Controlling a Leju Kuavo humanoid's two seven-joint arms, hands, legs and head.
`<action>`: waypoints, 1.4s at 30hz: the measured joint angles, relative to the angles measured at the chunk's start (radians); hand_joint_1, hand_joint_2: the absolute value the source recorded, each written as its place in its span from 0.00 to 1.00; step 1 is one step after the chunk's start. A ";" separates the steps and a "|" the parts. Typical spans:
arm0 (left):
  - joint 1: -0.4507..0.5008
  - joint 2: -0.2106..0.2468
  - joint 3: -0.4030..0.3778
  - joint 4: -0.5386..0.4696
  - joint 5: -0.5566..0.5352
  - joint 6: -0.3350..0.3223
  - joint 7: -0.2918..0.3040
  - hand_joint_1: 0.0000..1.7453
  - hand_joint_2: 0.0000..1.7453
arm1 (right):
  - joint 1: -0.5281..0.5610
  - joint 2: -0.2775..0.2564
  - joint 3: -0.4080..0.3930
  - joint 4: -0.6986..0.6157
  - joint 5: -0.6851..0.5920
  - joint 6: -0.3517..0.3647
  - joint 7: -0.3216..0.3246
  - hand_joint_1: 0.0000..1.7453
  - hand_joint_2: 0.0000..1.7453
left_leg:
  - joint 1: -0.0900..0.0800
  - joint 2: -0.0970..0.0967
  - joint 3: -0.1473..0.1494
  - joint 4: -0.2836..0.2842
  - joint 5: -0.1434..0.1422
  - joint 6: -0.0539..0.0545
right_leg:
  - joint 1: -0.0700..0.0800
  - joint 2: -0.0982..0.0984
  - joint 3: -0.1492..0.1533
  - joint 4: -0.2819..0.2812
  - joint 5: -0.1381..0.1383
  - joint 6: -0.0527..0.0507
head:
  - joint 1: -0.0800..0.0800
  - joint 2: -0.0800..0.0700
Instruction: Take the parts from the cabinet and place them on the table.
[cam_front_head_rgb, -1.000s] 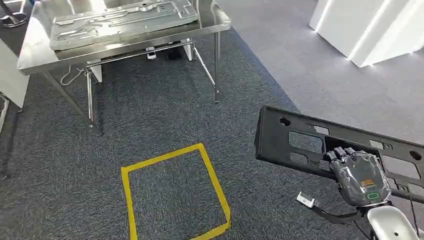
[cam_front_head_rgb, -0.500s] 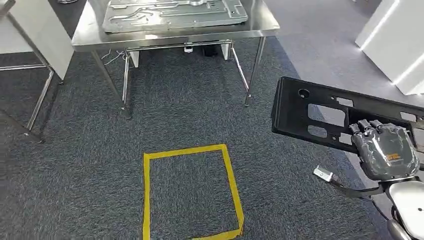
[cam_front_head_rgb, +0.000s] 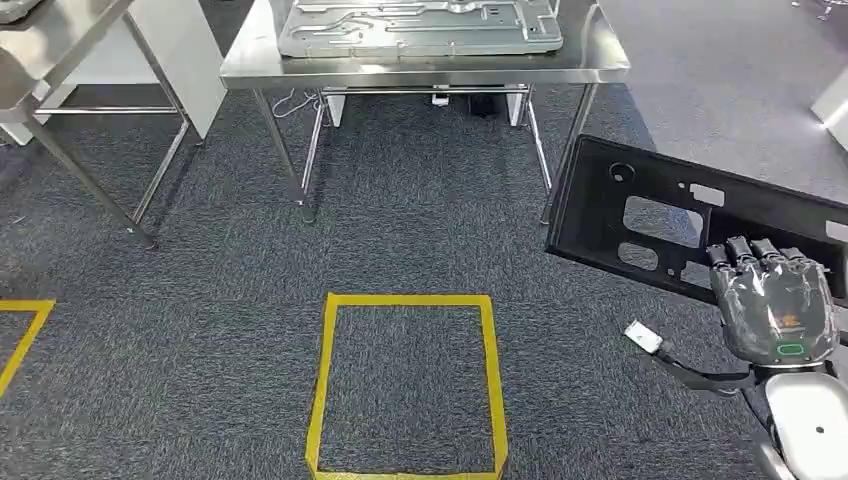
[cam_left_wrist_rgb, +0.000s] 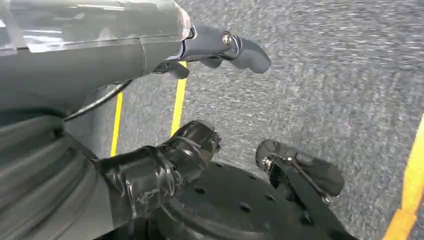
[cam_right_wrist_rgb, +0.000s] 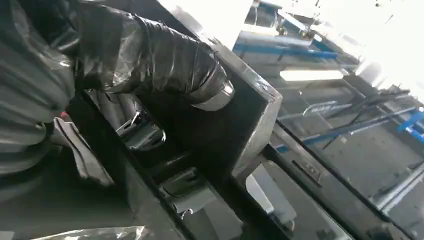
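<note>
Centrally, the task's thing is a long black plastic panel (cam_front_head_rgb: 640, 215), pierced by rectangular cut-outs and round holes, carried in the air at the right of the head view, above the grey carpet (cam_front_head_rgb: 400, 240) and apart from the bench. The right hand (cam_front_head_rgb: 775, 300), wrapped in a glossy grey cover, grasps the panel along its near edge, with dark fingers (cam_front_head_rgb: 740, 250) hooked over that edge; in the right wrist view the thick thumb (cam_right_wrist_rgb: 165, 65) presses against the panel's dark wall (cam_right_wrist_rgb: 240, 125). A thin dark cable with a small white connector (cam_front_head_rgb: 643, 337) hangs just beside this hand, below the panel. The left hand (cam_left_wrist_rgb: 150, 165) appears in the left wrist view above the carpet, holding nothing, its thumb and its dark fingers (cam_left_wrist_rgb: 230, 47) apart. Beyond the panel, at the top of the head view, stands a stainless-steel bench (cam_front_head_rgb: 420, 72) on thin legs, bearing a large pressed sheet-metal part (cam_front_head_rgb: 420, 25) that lies flat on its top. A second steel bench (cam_front_head_rgb: 60, 40) stands at the upper left, with a white upright panel (cam_front_head_rgb: 185, 50) between the two. On the carpet, a square outline of yellow tape (cam_front_head_rgb: 405, 385) lies in front of the main bench, and a corner of another yellow outline (cam_front_head_rgb: 20, 330) lies at the left edge.
</note>
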 joint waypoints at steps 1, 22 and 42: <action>0.000 0.000 0.000 0.000 0.001 0.000 0.001 0.00 1.00 | 0.004 0.006 0.000 0.000 0.000 0.011 0.002 1.00 1.00 | 0.000 0.000 -0.004 0.006 0.011 0.000 | 0.001 -0.006 0.001 0.001 -0.001 0.000 | 0.000 0.000; -0.010 0.000 0.006 0.005 -0.042 0.007 0.040 0.00 1.00 | 0.033 0.050 -0.034 0.000 -0.001 0.073 0.010 1.00 1.00 | -0.013 -0.010 0.203 -0.315 0.096 0.036 | 0.012 0.001 -0.033 0.014 0.021 0.029 | 0.000 0.000; 0.002 0.000 0.011 0.003 -0.131 0.022 0.124 0.00 1.00 | 0.014 0.098 -0.009 0.006 0.011 0.102 0.013 1.00 1.00 | -0.003 -0.001 0.180 -0.323 0.130 0.046 | 0.005 0.000 0.046 0.047 -0.050 0.035 | 0.001 0.000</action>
